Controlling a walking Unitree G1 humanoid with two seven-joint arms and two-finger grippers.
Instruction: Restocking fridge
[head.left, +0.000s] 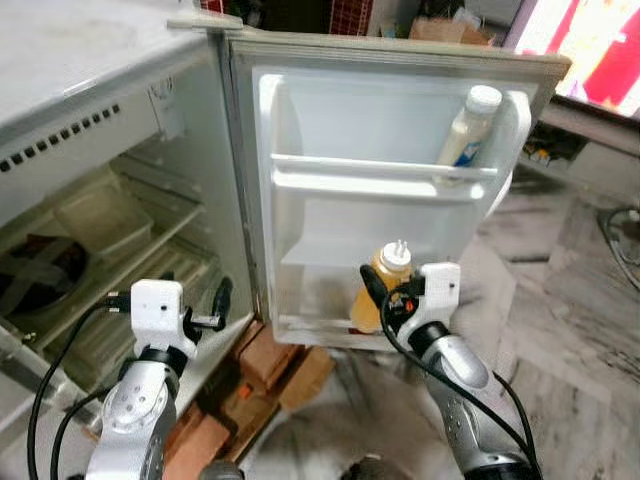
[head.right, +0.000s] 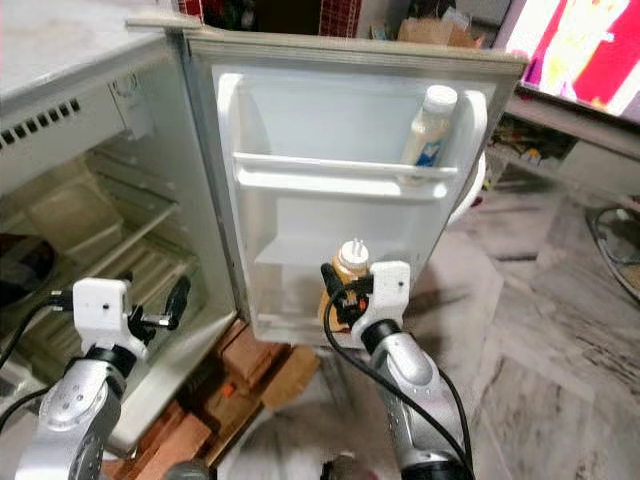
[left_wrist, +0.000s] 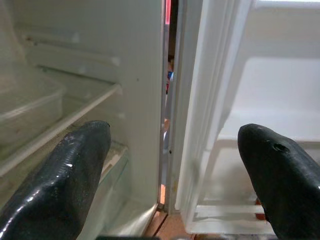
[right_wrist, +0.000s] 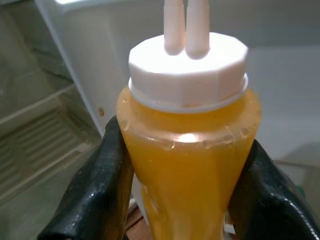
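Marble floor (head.left: 560, 330) was seen beneath the open fridge door (head.left: 380, 130); the orange bottle (head.left: 382, 300), partly hidden, was clamped by the right pincer (head.left: 385, 300); the left pincer (left_wrist: 170, 165) was spread wide.

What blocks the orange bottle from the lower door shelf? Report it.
Nothing visible does. The right hand grips the orange bottle right at the lower door shelf, which already holds something. The white bottle sits on the upper shelf.
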